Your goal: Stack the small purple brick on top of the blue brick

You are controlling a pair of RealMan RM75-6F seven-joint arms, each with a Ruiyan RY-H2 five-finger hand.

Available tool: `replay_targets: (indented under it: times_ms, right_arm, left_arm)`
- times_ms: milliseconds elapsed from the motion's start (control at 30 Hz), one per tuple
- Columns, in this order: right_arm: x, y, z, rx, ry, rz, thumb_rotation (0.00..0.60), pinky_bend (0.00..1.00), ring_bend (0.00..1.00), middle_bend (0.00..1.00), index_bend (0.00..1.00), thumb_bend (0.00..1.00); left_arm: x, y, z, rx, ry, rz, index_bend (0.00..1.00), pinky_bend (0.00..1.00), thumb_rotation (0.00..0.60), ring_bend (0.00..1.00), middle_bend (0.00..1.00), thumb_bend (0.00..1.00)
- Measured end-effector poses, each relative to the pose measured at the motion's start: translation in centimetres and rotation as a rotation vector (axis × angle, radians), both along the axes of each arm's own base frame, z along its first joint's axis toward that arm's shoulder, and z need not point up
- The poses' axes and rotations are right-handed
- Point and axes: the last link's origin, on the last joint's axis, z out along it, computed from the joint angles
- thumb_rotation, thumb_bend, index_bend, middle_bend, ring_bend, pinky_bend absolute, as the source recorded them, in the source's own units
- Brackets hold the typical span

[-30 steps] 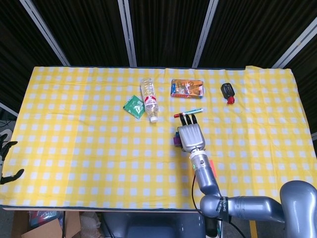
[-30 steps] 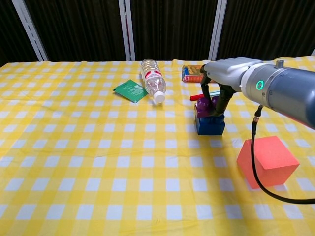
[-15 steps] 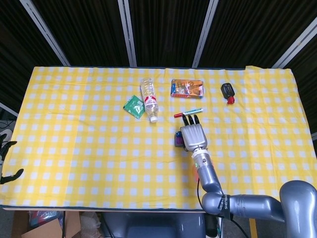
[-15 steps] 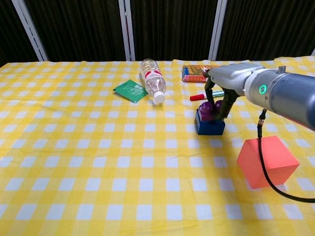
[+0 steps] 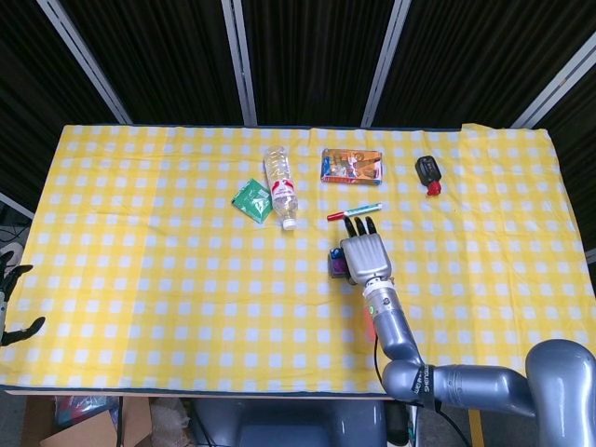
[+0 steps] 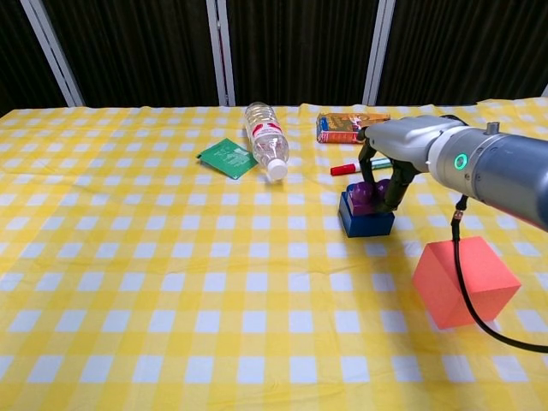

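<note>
Sitting on the blue brick [image 6: 366, 217], the purple brick [image 6: 366, 194] lies near the tabletop's [image 5: 140, 279] centre, a little toward three o'clock. The right hand [image 6: 383, 181] reaches down over it from the six o'clock side, palm down, fingers [image 6: 396, 184] pointing mostly forward and bent down around the purple brick and holding it. From the head view the hand [image 5: 364, 256] hides most of both bricks; only a sliver [image 5: 335, 266] of each shows at its nine o'clock side. The chest view more clearly shows the stack and an orange cube [image 6: 465, 282] at four o'clock. The left hand [image 5: 14, 303] hangs open at the tabletop's nine o'clock edge.
</note>
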Motion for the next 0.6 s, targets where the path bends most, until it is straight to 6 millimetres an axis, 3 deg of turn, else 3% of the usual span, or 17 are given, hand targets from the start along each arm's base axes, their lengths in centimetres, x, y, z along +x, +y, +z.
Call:
replay_targets:
  times_ms: [600]
  right_arm:
    - [-1.4,0.0,-0.9,0.032,-0.008,-0.021,0.6,0.0,0.0,0.0,0.58,0.5]
  left_arm:
    - [0.0,-0.1,0.1,0.006,-0.002,-0.002,0.18,0.1,0.6,0.0,0.0,0.24]
